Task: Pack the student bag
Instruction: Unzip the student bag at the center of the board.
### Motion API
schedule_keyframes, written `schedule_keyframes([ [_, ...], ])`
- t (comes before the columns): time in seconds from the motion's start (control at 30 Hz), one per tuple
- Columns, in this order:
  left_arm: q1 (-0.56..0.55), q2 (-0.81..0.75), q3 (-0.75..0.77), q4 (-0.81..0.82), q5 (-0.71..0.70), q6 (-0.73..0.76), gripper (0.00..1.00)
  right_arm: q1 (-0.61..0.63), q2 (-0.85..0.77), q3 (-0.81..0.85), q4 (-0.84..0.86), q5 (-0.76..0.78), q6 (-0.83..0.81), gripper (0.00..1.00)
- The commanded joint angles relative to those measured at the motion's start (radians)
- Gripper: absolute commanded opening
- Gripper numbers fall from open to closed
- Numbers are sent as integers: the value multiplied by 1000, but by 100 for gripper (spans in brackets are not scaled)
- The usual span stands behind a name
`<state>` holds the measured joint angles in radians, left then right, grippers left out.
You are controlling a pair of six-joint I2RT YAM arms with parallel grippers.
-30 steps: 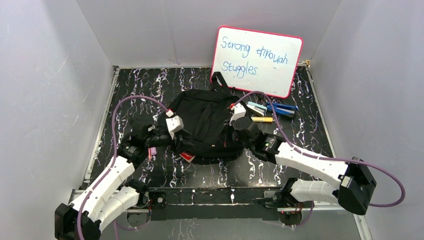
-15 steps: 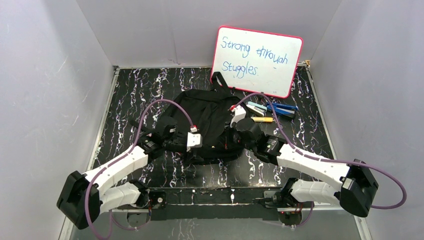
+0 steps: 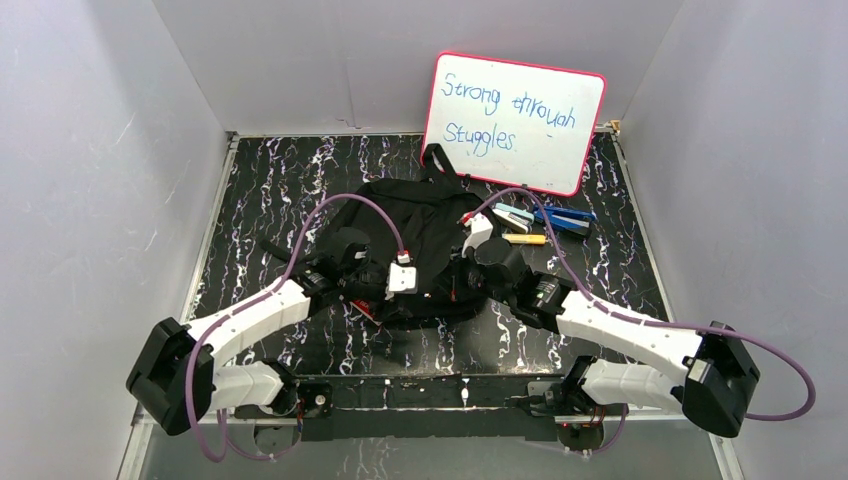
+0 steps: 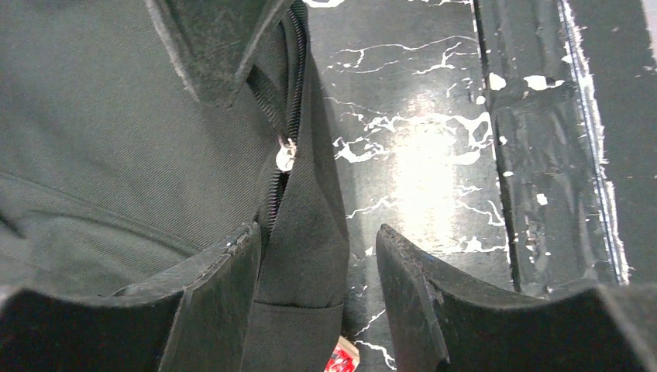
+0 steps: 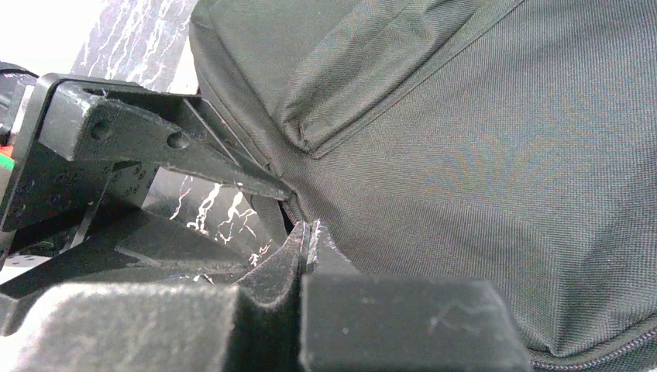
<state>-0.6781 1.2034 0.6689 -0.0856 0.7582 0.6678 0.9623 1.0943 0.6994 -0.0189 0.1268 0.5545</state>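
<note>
The student bag (image 3: 415, 235), a soft black backpack, lies flat in the middle of the table. My left gripper (image 4: 318, 236) is open at the bag's near edge, its jaws either side of a fold of black fabric just below a silver zip pull (image 4: 286, 159). In the top view the left gripper (image 3: 425, 290) sits close to the right one. My right gripper (image 5: 308, 229) is shut, its tips pinching the bag's fabric (image 5: 465, 155) at a seam, where the creases run together. The left fingers (image 5: 155, 139) show just beside it.
A pink-framed whiteboard (image 3: 515, 122) leans on the back wall. Right of the bag lie a blue stapler (image 3: 562, 218), a yellow item (image 3: 524, 238) and a white-teal item (image 3: 512, 216). A red packet (image 3: 375, 313) pokes out under the bag's near edge. Grey walls close in three sides.
My left arm has come down and a little to the right, at the bag's near edge, and its jaws stand open there. The right gripper stays shut in the same place.
</note>
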Motion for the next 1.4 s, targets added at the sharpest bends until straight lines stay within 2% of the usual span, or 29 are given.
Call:
schedule_keyframes([
  [0.0, -5, -41, 21, 10, -58, 39, 54, -5, -35, 1, 70, -11, 0, 0],
  [0.17, -5, -67, -5, 58, -79, 35, 54, -5, -40, -1, 71, -17, 1, 0],
  [0.3, -5, -31, 5, 61, -62, 32, 54, -6, -49, -4, 70, -18, 2, 0],
  [0.53, -7, 9, 23, 5, 23, 46, 53, -5, -60, -9, 69, -8, 5, 0],
  [0.7, -15, 22, 16, -21, 2, 50, 52, -6, -65, -7, 64, -1, 4, 0],
  [0.77, -20, 31, 22, -31, -18, 50, 47, -5, -65, -7, 61, 2, 4, 0],
  [0.83, -24, 40, 32, -48, -31, 55, 39, -6, -67, -8, 58, 7, 4, 0],
  [1.07, -33, 56, 79, -116, -30, 62, 2, -6, -81, -8, -26, 160, 22, 0],
  [1.37, -45, -17, 74, -210, -47, 62, 0, -8, -127, 59, -210, 447, 8, 0],
])
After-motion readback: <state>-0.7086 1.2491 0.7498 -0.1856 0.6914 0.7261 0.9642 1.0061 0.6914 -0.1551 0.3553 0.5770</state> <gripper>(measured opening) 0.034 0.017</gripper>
